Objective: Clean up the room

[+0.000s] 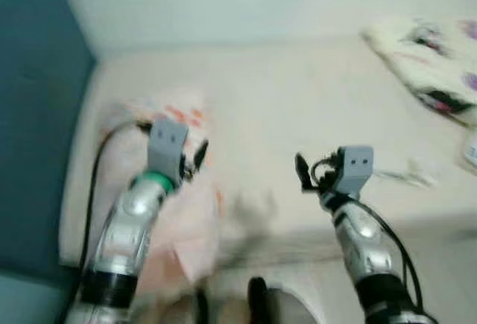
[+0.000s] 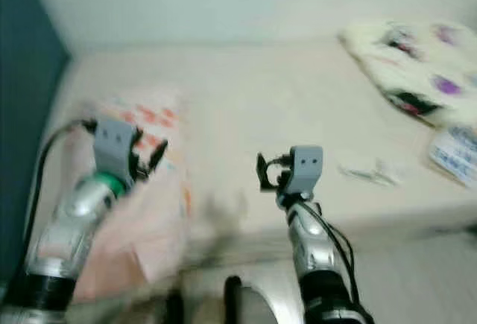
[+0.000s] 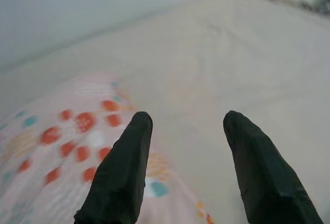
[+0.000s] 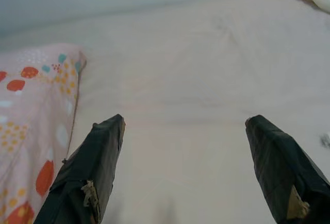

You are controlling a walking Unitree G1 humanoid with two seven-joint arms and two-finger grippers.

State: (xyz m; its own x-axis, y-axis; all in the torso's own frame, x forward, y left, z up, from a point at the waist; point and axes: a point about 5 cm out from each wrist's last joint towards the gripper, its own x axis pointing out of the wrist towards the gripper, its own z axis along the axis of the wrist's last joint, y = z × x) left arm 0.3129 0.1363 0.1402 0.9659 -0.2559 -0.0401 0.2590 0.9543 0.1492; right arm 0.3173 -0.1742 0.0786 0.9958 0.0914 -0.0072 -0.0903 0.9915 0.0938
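Note:
A pink pillow (image 1: 186, 212) with orange and teal spots lies at the left end of a cream bed (image 1: 298, 100). My left gripper (image 3: 185, 131) hovers over the pillow, open and empty. To its right, my right gripper (image 4: 185, 126) hangs open over bare sheet, the pillow (image 4: 36, 121) off to its left side. A white blanket (image 2: 417, 71) with purple and dark flower prints is bunched at the far right of the bed.
A dark teal headboard (image 1: 37, 115) borders the bed on the left, a pale wall (image 1: 261, 4) at the back. Small crumpled scraps (image 2: 369, 171) and a blue-and-white packet (image 2: 456, 153) lie near the right front edge. The floor (image 2: 425, 279) shows below the bed edge.

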